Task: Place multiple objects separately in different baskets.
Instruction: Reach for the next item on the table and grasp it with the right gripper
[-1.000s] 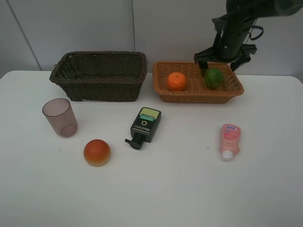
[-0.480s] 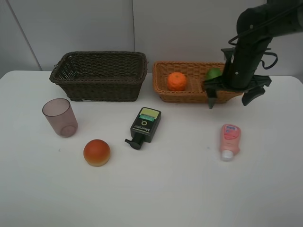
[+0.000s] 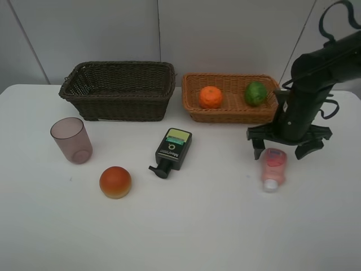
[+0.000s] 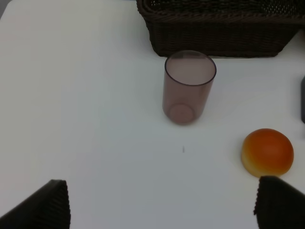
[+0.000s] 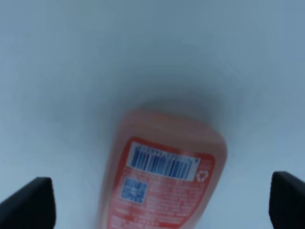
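The orange and the green lime lie in the light tan basket. The dark brown basket stands left of it. On the table are the purple cup, the orange-red bun, the dark green pump bottle and the pink tube bottle. My right gripper hangs open just above the pink bottle's far end, its fingers either side of it, not touching. My left gripper is open over bare table near the cup and bun.
The white table ends at a grey wall behind the baskets. The pump bottle lies flat between the bun and the pink bottle.
My right gripper has left the tan basket, where the lime stays, and swung forward and down over the pink bottle. The left arm has not moved.
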Controlling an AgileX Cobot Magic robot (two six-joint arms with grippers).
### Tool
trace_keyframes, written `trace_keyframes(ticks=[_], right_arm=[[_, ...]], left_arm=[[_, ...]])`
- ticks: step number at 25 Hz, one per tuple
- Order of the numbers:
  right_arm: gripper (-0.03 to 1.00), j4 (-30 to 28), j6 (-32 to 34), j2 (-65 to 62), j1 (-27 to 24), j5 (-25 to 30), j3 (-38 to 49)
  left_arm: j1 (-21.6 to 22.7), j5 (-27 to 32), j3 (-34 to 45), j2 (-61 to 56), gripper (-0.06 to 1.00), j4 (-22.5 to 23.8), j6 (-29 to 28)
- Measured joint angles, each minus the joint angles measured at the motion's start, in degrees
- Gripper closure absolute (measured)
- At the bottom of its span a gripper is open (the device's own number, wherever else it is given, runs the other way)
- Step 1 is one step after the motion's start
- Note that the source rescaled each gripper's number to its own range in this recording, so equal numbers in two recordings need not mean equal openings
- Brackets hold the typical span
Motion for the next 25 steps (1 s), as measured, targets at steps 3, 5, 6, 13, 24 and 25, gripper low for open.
trace_keyframes(ticks=[3, 5, 6, 13, 24, 25], right_arm=[[0.01, 0.1, 0.5, 0.0, 0.0, -2.2, 1.8], [0.01, 0.1, 0.6, 0.0, 0.0, -3.3, 2.6], [0.01, 0.1, 0.6, 0.0, 0.0, -3.6, 3.1], [0.01, 0.4, 0.8, 2.7, 0.0, -6.4, 4.6], [0.19, 0.9, 0.9, 3.4, 0.0, -7.7, 4.6], [0.35, 1.2, 0.9, 3.5, 0.0, -8.0, 4.6]], left_arm=[[0.0, 0.0, 0.0, 0.0, -0.06, 0.0, 0.0], [0.0, 0.0, 0.0, 0.0, -0.06, 0.0, 0.0], [0.0, 0.0, 0.0, 0.0, -0.06, 0.0, 0.0], [0.0, 0.0, 0.0, 0.0, -0.06, 0.0, 0.0], [0.0, 0.0, 0.0, 0.0, -0.06, 0.0, 0.0], [0.0, 0.0, 0.0, 0.0, -0.06, 0.0, 0.0]])
